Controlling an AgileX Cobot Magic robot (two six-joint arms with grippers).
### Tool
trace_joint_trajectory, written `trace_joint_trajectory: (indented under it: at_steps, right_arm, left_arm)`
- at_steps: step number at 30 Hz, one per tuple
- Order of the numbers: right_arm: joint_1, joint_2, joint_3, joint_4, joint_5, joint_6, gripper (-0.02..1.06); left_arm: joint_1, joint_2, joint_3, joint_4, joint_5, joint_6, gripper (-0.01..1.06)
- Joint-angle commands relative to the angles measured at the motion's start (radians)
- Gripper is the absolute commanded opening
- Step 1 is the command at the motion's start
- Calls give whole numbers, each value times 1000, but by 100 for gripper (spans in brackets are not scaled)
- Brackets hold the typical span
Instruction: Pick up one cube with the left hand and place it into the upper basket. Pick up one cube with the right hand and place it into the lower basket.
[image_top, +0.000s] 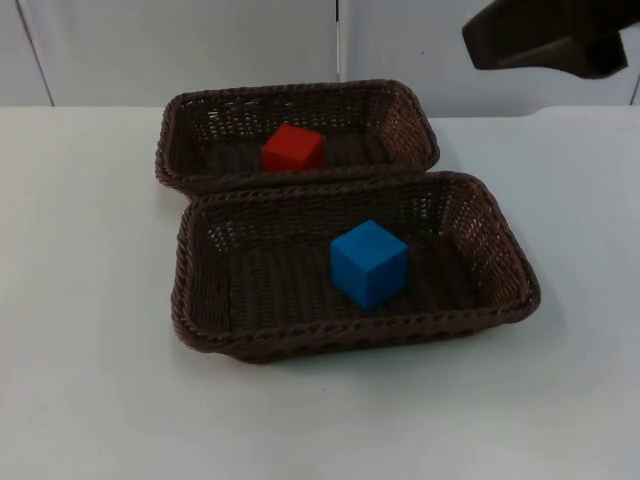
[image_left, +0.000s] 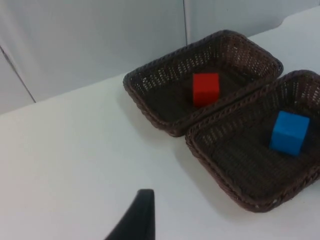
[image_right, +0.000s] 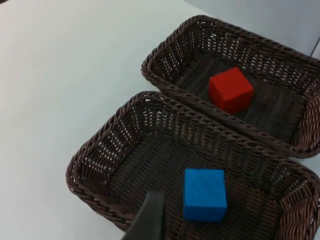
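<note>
Red cube (image_top: 293, 148) and blue cube (image_top: 369, 263) sit basketed; right arm (image_top: 545, 38), upper right, should retreat clear, grip state unclear.

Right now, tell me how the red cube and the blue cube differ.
The red cube lies in the upper basket, the blue cube in the lower basket. In the top view the red cube sits left of its basket's middle, the blue cube right of its own. Both are plain cubes resting flat, free of any gripper.
</note>
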Motion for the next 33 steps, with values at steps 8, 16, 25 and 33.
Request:
trace_joint_trajectory:
  at_steps: [8,16,25,33]
  right_arm:
    - [2,-11,6,3,-8,-7,84]
    - [2,-11,6,3,7,-9,84]
    - [2,-17,6,9,13,-9,84]
    - [2,-142,58,4,12,-9,84]
  left_arm:
    - [-4,-163,24,-19,102,-43,99]
    - [-4,-390,182,0,116,-104,99]
    - [-4,-467,215,-9,165,-104,99]
    - [-4,-467,282,-11,188,-110,99]
